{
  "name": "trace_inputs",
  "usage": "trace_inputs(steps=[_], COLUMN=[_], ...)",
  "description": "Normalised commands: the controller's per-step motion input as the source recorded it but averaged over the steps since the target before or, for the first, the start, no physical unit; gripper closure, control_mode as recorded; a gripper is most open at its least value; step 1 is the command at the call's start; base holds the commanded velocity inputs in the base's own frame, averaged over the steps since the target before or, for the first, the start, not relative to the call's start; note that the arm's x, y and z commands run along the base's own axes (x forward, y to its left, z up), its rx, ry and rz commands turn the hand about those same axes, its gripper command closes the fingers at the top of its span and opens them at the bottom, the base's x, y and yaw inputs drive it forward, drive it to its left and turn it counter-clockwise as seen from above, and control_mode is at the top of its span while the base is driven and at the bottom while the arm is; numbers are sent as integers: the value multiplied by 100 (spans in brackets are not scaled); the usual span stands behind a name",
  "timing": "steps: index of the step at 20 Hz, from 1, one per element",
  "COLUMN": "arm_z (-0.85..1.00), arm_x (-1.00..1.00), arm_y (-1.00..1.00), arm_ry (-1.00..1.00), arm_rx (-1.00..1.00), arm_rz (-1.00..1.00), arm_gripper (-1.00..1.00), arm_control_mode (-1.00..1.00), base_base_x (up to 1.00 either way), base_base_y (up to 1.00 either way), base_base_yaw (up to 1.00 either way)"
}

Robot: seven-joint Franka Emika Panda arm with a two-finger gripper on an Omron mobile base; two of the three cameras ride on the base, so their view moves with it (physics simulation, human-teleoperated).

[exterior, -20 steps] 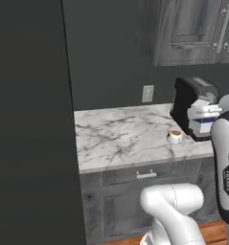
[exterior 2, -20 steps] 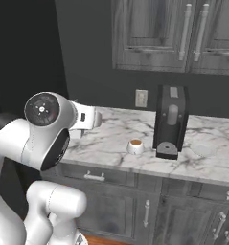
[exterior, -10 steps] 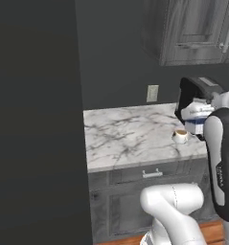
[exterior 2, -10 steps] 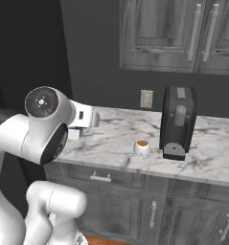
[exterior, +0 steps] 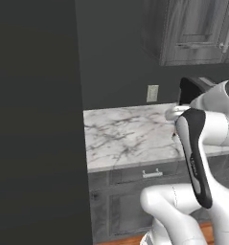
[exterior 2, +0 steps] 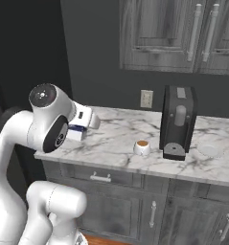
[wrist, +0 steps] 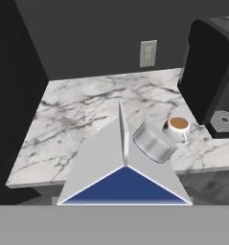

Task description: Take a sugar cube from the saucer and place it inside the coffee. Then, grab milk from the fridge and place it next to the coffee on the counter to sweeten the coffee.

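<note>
Right now the milk sits in my grip, a small white carton with a blue band, its gabled top and round silvery cap pointing away from my hand camera toward the counter. From the right base view the carton shows at the end of my wrist, above the near left part of the marble. My gripper is clamped on the milk; the fingers themselves are hidden behind the carton in the hand view, so I judge the hold from the box riding with my hand.

I expect the carton to be light but soft-walled: squeeze too hard and the sides would buckle; too lightly and the smooth faces could slip. The flat side walls, low on the body, look like the best place to hold, and the sloped gable gives my pads nothing square to press on.

Beyond the carton stands the coffee, a squat white cup with brown liquid at the brim, upright and apart from the milk. In the right base view the cup sits just left of the tall black coffee machine, with the pale saucer on the machine's far side. The dark fridge rises at the counter's left end.

What remains, I judge, is setting the carton down upright beside the cup without nudging it and spilling.
</note>
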Motion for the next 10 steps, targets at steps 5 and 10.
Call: trace_inputs(steps=[5, 10], arm_z=[-74, -45], arm_x=[67, 91], arm_y=[0, 0], arm_ry=[1, 7], arm_rx=[-8, -10], arm_rz=[-5, -6], arm_gripper=[100, 100], arm_control_mode=[-100, -100], base_base_x=[0, 0], base_base_y=[0, 0], base_base_yaw=[0, 0])
